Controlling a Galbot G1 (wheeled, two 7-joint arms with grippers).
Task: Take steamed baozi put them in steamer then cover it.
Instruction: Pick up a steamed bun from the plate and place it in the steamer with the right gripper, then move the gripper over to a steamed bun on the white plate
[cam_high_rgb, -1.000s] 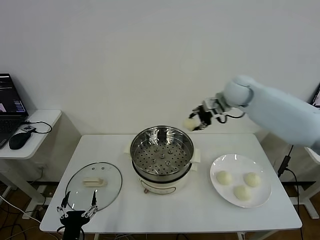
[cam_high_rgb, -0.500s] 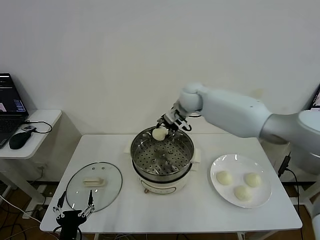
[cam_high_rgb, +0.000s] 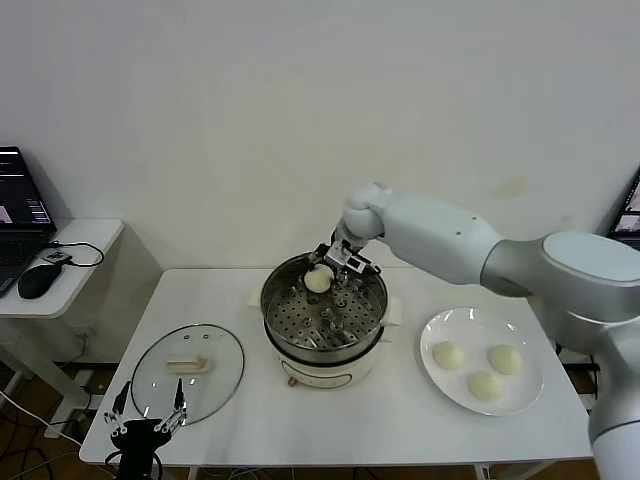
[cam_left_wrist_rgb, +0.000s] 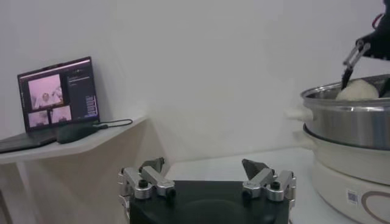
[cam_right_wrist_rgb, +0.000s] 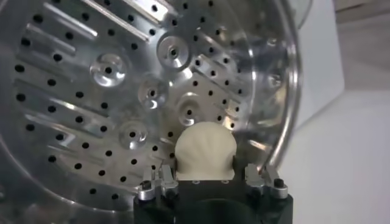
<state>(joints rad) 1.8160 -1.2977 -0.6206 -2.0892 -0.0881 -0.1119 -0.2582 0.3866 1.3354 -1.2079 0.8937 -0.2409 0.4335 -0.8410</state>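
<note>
Head view. Steamer (cam_high_rgb: 324, 320) at centre of white tabletop (cam_high_rgb: 250, 420); steel pot on white base, perforated tray bare except at its 12 o'clock edge. Right gripper (cam_high_rgb: 334, 268) lowered over that far edge, one baozi (cam_high_rgb: 318, 279) between the fingers, just above or on the tray; contact not discernible. Judged chosen so that the near tray stays free for later buns. Plate (cam_high_rgb: 520, 400) at 3 o'clock of the steamer, well apart, carrying three more baozi (cam_high_rgb: 447, 355). Cover (cam_high_rgb: 188, 367) flat on the tabletop at 8 o'clock of the steamer, handle upward, presumably parked until loading is done. Left gripper (cam_high_rgb: 147, 421) at the tabletop's near edge, 6 o'clock of the cover, idle, fingers spread wide, empty. Laptop (cam_high_rgb: 18, 225) and mouse (cam_high_rgb: 38, 281) on a side table at 9 o'clock.

Left wrist view. Left gripper (cam_left_wrist_rgb: 206, 181) fully spread, nothing between the fingers. Steamer (cam_left_wrist_rgb: 350, 137) beyond; baozi (cam_left_wrist_rgb: 358, 90) showing above its rim under the right gripper's fingers. Laptop (cam_left_wrist_rgb: 55, 97) on its side table.

Right wrist view. Baozi (cam_right_wrist_rgb: 205, 150) seated between the fingers of the right gripper (cam_right_wrist_rgb: 206, 181), narrowly parted, both sides still touching the bun; held, or on the point of release. Perforated tray (cam_right_wrist_rgb: 109, 91) directly beneath.
</note>
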